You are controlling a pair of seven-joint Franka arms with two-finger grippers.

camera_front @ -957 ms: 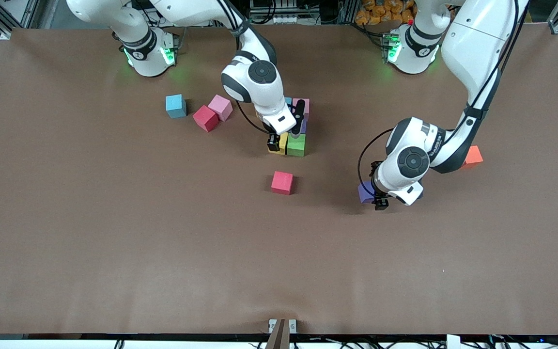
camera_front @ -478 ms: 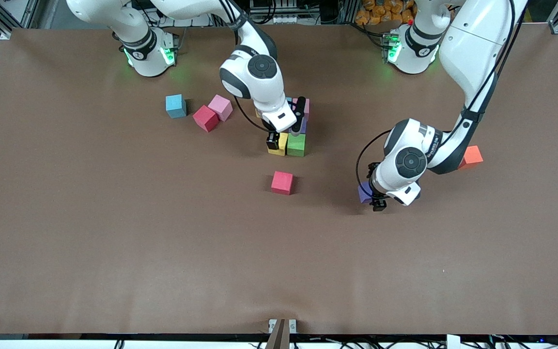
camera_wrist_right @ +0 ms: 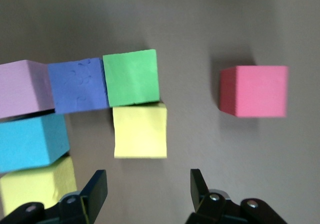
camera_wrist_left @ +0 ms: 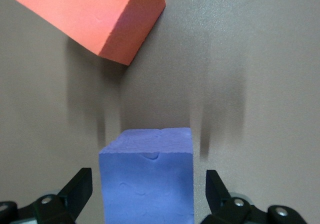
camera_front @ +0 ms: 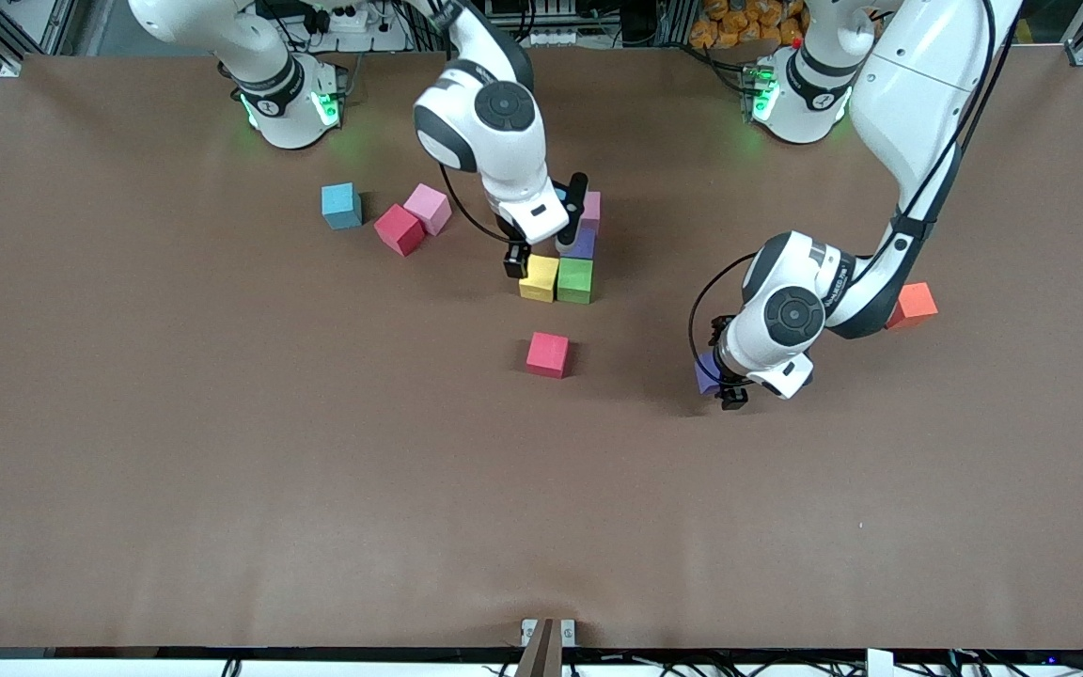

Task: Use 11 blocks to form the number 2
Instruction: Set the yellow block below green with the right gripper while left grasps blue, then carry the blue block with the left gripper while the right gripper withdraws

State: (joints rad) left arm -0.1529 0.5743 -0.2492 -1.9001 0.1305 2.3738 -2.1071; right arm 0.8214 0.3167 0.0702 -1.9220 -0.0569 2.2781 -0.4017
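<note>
Blocks (camera_front: pixel 566 278) beneath raised right end effector (camera_wrist_right: pixel 145 191), fingers apart.

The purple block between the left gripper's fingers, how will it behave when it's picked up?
The purple block looks like matte foam, so probably light and slightly squashy. Flat faces suggest it won't roll. The open left gripper straddles it squarely, so slipping seems unlikely.
</note>
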